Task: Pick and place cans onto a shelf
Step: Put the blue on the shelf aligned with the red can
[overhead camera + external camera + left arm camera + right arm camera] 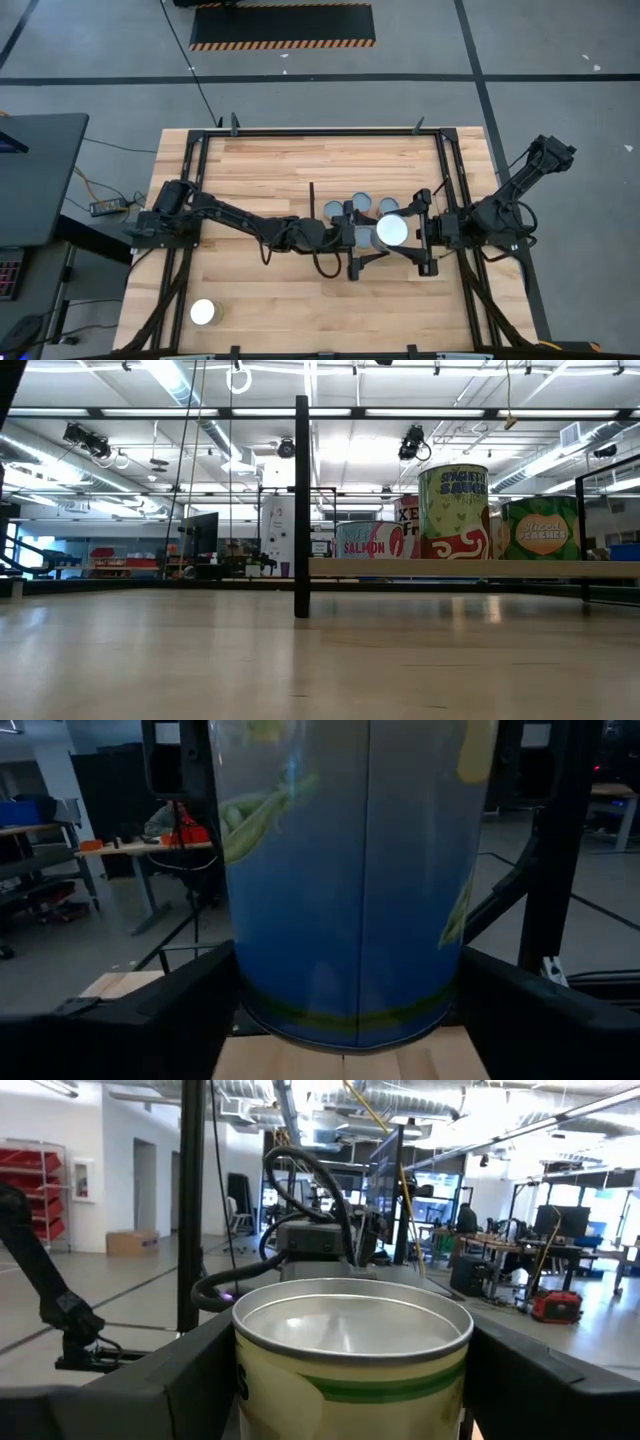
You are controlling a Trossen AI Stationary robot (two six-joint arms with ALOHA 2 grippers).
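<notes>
Both arms meet near the middle of the wooden table (260,160), at the shelf (470,568), a pale board with a thin dark post (301,505) at one end. The left gripper (347,236) reaches in from the left side, and in its wrist view its two dark fingers (170,1015) stand wide on both sides of a blue can (345,880) with a picture of green pea pods; the can fills the space between them and its bottom edge is a little above the wood. The right gripper (410,232) comes from the right side, and its fingers (175,1380) are also wide, closed around a can with a yellow and green label (352,1355) and a bright silver top. From above this top looks glaring white (392,230). Just behind it three more cans (361,205) stand close together on the shelf. In the low view the labels read salmon (365,540), spaghetti sauce (453,512) and sliced peaches (540,528). One single can (203,312) stands far away, near the front left corner of the table.
</notes>
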